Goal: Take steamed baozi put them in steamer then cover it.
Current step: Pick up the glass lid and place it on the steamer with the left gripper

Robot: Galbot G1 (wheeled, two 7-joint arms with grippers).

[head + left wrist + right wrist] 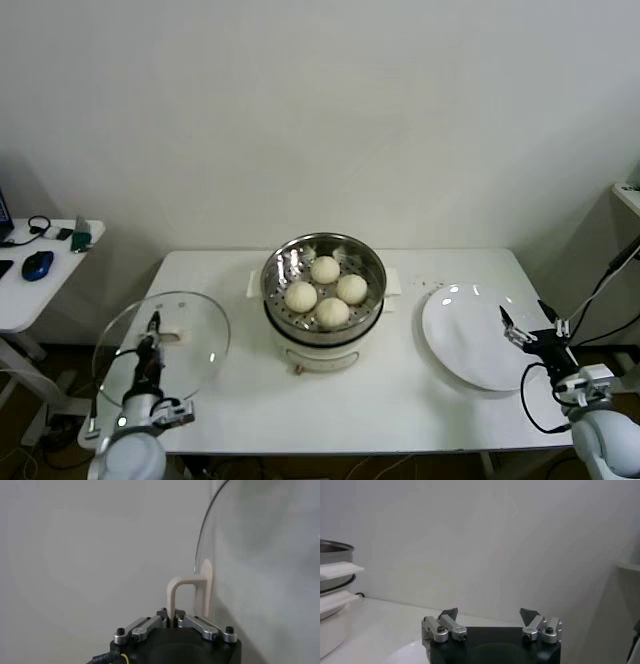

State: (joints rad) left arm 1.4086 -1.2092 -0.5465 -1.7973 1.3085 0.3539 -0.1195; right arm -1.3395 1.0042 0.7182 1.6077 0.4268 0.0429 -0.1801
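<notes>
1. While the left claw (173, 621) is clenched on the cream loop handle (186, 592) of a glass lid (162, 345), the lid stands lifted over the table's left end, well apart from the steamer (323, 297).
2. Only the left wrist view shows the grip closely: both fingers pinch one leg of the smooth, arched plastic handle, and the lid's thin metal-edged rim (200, 540) curves away beside it.
3. From the head view the lid reads as a clear round disc, tilted, with the table (250, 400) visible through it.
4. The right claw (489, 616) is released, its dark pointed fingertips (449, 613) wide apart, and it waits over the right edge of a white plate (470, 335) at the table's right end.
5. The right wrist view alone shows the steamer from the side: a shiny steel wall (334, 551) with a white side handle (340, 570).
6. Seen from the head, the steamer is a round polished pot on a white base at the table's middle.
7. Four steamed baozi (325, 291), smooth, round and cream-white, sit close together on its perforated tray, uncovered.
8. The plate is glossy and flat.
</notes>
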